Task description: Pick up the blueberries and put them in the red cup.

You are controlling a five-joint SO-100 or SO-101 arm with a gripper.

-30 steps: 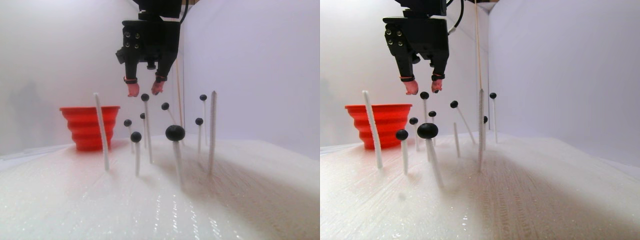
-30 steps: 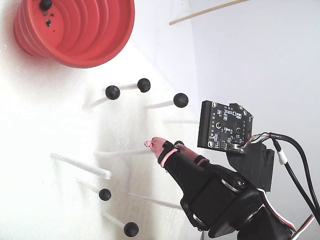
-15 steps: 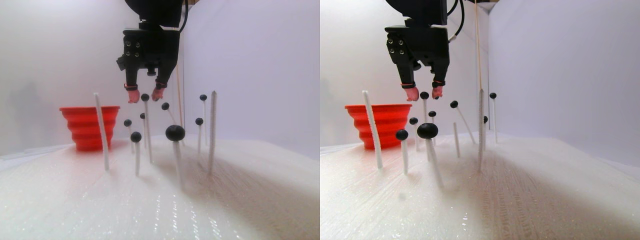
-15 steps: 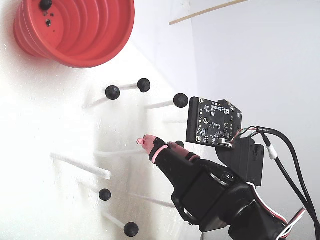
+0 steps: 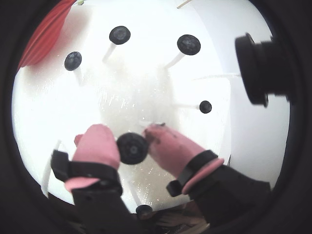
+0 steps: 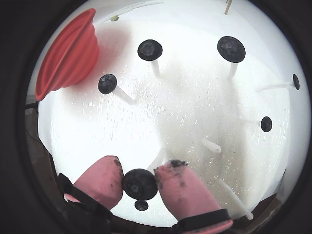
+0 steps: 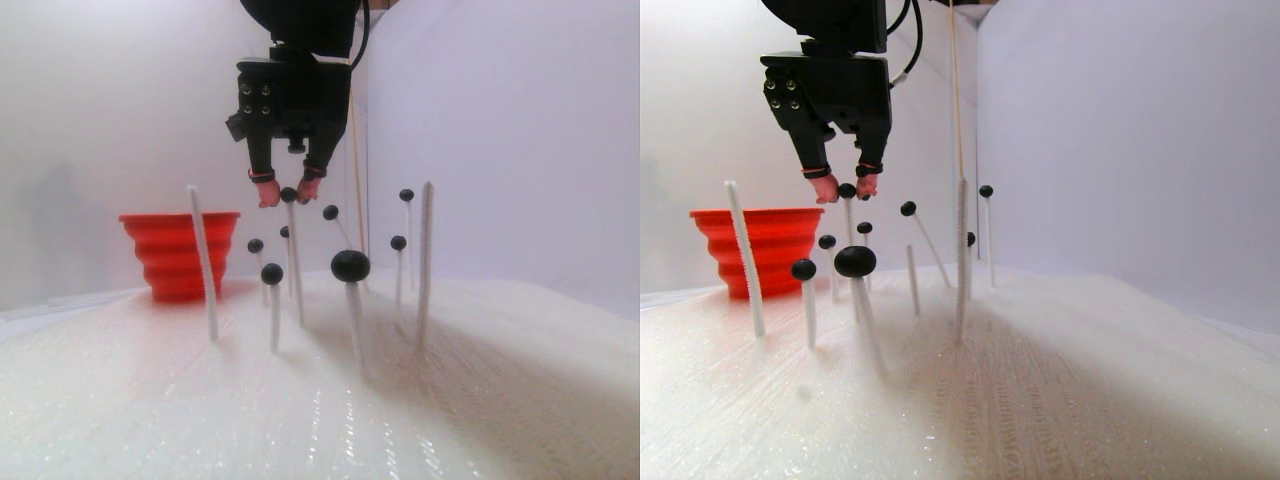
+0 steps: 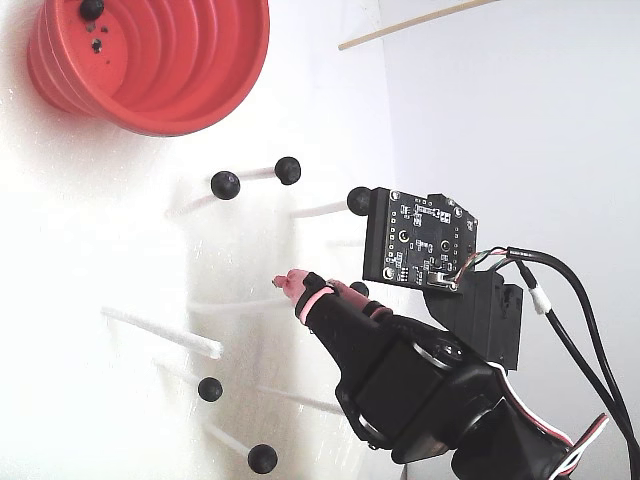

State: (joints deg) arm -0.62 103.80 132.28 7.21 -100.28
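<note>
Several blueberries, small black balls, sit on top of thin white sticks. My gripper (image 6: 141,170) has its pink fingertips (image 6: 105,178) pressed on either side of one blueberry (image 6: 140,184), which is still on its stick (image 7: 296,260). The other wrist view shows the same blueberry (image 5: 132,148) between the gripper (image 5: 127,136) fingers. In the stereo pair view the gripper (image 7: 288,190) hangs right of the red cup (image 7: 180,250). The red cup (image 8: 150,60) holds one blueberry (image 8: 91,8). Other blueberries (image 6: 149,49) (image 6: 230,48) stand ahead.
Bare white sticks (image 7: 203,260) (image 7: 426,260) rise on either side of the gripper. A large near blueberry (image 7: 350,265) stands in front. White walls close the back and right. A thin wooden rod (image 8: 420,22) leans at the back.
The gripper has come down and slightly left, and its fingers have narrowed from wide apart to touching the blueberry between them.
</note>
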